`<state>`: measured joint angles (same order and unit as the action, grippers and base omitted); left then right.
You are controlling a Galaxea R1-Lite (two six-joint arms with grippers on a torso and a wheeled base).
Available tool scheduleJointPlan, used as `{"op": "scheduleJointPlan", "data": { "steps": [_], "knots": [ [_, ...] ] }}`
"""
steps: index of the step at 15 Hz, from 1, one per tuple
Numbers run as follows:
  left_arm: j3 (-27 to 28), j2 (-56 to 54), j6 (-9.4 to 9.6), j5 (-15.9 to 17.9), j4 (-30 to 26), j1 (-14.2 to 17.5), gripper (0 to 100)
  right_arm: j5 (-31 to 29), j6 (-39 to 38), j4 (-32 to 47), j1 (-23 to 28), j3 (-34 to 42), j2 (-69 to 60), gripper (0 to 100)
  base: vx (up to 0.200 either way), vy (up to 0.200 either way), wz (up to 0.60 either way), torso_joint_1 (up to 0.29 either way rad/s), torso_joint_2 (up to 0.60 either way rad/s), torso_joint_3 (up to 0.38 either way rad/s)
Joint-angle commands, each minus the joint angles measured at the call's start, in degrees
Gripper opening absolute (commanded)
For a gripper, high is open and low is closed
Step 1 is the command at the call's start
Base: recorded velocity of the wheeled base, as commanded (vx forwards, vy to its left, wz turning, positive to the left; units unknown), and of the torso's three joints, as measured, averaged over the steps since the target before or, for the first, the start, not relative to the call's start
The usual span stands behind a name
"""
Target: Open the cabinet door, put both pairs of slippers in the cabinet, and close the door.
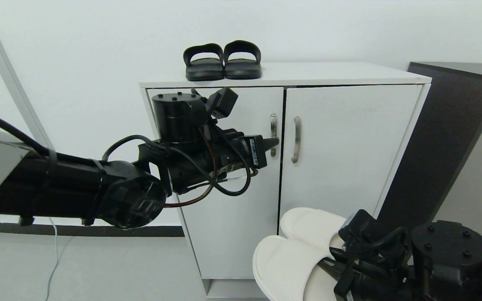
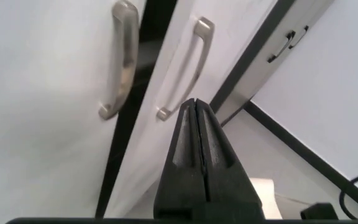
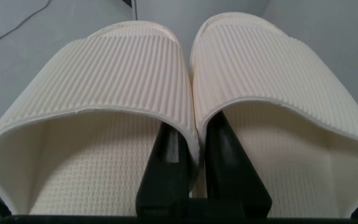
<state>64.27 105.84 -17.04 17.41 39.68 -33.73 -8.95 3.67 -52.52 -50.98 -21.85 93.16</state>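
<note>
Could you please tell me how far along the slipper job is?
Done: nothing finished; the right door of the white cabinet looks slightly ajar. In hand: the right gripper is clamped on the pair of cream ribbed slippers, and the closed left gripper sits at the left door's metal handle. Left: open the door, stow both pairs, including the black rubber slides on top, then close it.

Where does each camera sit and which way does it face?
Head: on the head, facing forward and down at the cabinet; both arms show.
Left wrist: left arm, looking past shut left gripper at door handles.
Right wrist: right arm, looking along right gripper clamping white slippers.
Shared: head and left wrist show the door handles.
</note>
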Motion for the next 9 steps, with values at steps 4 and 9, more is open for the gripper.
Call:
{"op": "scheduleJointPlan", "data": {
  "steps": [4, 9],
  "knots": [
    [-1.69, -3.18, -1.41, -0.01, 0.05, 0.25, 0, -0.02, 0.11, -0.04, -0.17, -0.22, 0.36, 0, 0.0, 0.0, 0.0, 0.0, 0.0, 0.0],
    [0.86, -1.16, -2.38, 0.08, 0.05, 2.97, 0, -0.02, 0.9, -0.04, -0.17, 0.05, 0.36, 0, 0.0, 0.0, 0.0, 0.0, 0.0, 0.0]
  ]
}}
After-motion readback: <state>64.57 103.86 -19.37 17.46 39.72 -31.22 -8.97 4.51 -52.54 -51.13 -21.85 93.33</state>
